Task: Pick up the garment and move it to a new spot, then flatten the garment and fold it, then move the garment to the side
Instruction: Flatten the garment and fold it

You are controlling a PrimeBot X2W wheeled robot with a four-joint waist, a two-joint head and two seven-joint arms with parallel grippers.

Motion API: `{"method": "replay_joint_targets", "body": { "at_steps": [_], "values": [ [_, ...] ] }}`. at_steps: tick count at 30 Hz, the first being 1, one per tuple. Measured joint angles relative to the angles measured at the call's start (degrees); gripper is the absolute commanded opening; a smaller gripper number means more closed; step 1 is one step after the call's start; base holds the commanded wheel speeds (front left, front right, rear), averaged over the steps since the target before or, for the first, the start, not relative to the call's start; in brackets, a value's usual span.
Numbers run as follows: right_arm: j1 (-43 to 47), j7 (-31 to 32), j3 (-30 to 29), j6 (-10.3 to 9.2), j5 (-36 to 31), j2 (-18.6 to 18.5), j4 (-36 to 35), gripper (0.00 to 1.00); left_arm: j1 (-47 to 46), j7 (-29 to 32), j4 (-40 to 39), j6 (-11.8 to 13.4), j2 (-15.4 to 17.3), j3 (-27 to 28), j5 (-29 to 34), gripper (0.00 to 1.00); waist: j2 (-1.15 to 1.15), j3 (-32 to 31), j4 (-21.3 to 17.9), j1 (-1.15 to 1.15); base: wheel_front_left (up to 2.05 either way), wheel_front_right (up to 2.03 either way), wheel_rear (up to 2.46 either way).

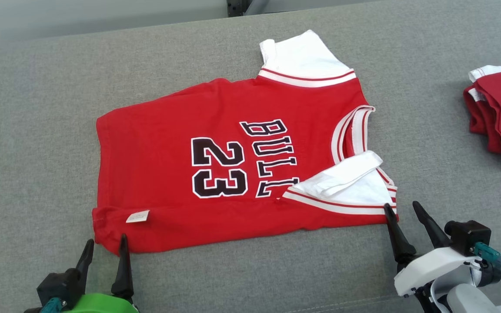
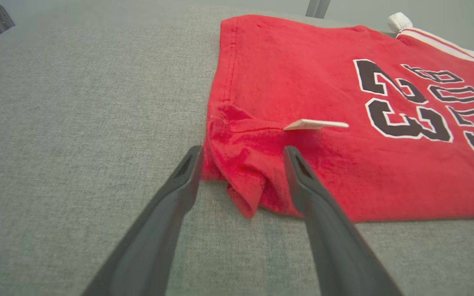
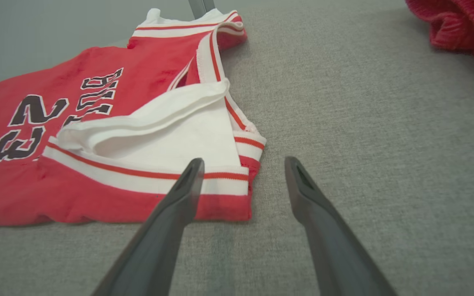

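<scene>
Hovering at the frame's bottom corners, our left hand point(image 1: 106, 240) and right hand point(image 1: 402, 206) gape wide, empty, at lower corners of the red garment point(image 1: 159, 174).

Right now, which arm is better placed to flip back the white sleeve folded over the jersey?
Right. The open right gripper sits at the shoulder corner of the jersey, just beside the folded white sleeve. The left gripper, also open, is at the bunched hem corner, the opposite end.
</scene>
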Motion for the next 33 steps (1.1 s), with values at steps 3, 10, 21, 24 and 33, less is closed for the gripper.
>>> {"method": "replay_joint_targets", "body": {
  "at_steps": [3, 10, 21, 24, 33],
  "values": [
    [-1.65, -0.01, 0.32, 0.00, 0.68, -0.08, 2.45, 1.00, -1.13, 0.49, 2.00, -0.65, -0.29, -0.09, -1.26, 1.00, 0.00, 0.49, 0.37, 0.00, 0.00, 0.00, 0.00],
    [-5.73, -0.02, 3.47, 0.00, 2.65, 0.23, 7.92, 1.00, -4.91, 4.59, 7.55, -2.32, -0.81, -0.19, -4.20, 0.69, 0.00, 1.78, 0.39, 0.00, 0.00, 0.00, 0.00],
    [-6.61, -0.16, 6.01, 0.04, 8.05, -1.07, 6.78, 0.00, -7.94, 4.01, 9.32, -4.89, 1.25, -0.54, -4.92, 0.00, 0.00, 2.56, 0.84, 0.00, 0.00, 0.00, 0.00],
    [-4.54, -0.10, 5.47, 0.04, 8.43, -1.70, 3.99, 0.00, -6.75, 5.98, 6.19, -4.79, 3.13, -0.30, -4.92, 0.00, 0.00, 2.31, 0.80, 0.00, 0.00, 0.00, 0.00],
    [4.15, 3.79, 2.37, 0.08, 8.28, -2.91, -5.20, 0.00, 0.42, 13.61, -5.24, -2.47, 6.61, 0.10, -5.42, 0.00, 0.00, 1.55, 0.72, 0.00, 0.00, 0.00, 0.00]
  ]
}}
